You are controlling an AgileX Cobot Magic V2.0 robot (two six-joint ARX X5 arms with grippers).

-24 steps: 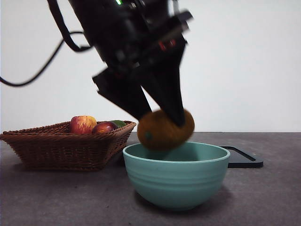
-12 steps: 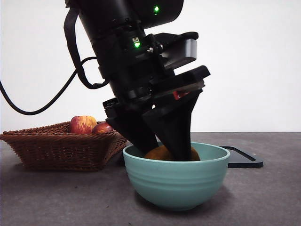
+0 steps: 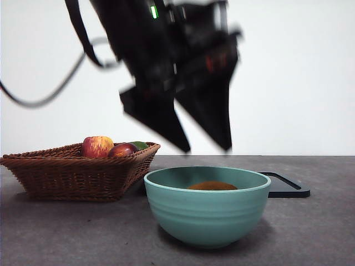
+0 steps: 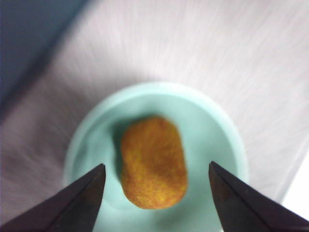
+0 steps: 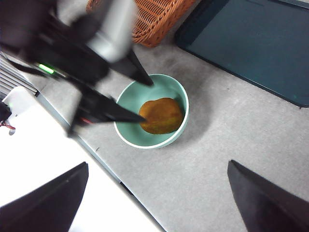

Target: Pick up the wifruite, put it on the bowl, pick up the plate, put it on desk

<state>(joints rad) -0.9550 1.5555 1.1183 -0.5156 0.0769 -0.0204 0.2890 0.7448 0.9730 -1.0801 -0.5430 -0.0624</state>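
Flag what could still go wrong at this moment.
The left gripper hangs open just above the bowl; a sideways move might clip its rim. The wifruite lies loose inside, so a knock could roll it. The dark tray sits close behind the bowl, leaving the next grasp little room.

You see the wifruite lying in the bowl, the left gripper spread above it, a basket nearby.

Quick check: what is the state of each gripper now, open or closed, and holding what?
Left gripper: open, empty, above the bowl; the wifruite lies inside the bowl.
Right gripper: open, holding nothing, high over the desk.
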